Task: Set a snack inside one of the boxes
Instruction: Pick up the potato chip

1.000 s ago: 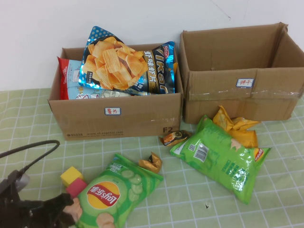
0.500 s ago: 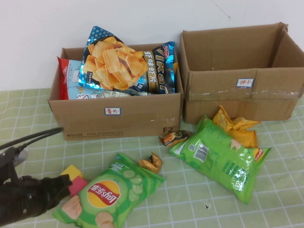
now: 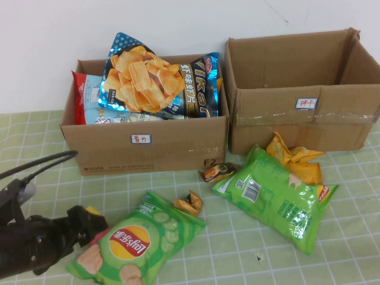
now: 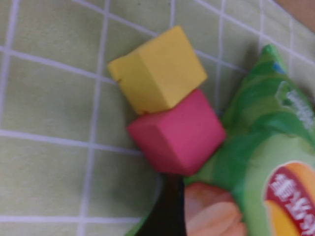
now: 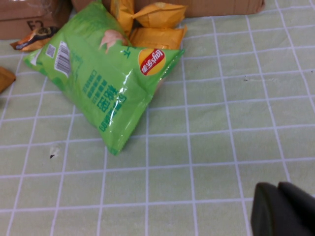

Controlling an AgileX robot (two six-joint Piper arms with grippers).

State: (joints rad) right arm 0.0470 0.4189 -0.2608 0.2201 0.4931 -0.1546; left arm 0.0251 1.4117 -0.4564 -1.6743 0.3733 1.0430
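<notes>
While the left end effector (image 3: 83, 222) sits low at the near-left corner of the cucumber Lay's bag (image 3: 139, 242), its fingers look spread apart, holding nothing. That green bag lies flat on the table (image 3: 237, 255), touching the pink block (image 4: 177, 132), with the yellow block (image 4: 157, 69) just beyond. Behind the bag stands the left cardboard box (image 3: 148, 145), already stuffed with crisps. Right end effector (image 5: 283, 209): fingers together, empty, well away from the bag.
</notes>
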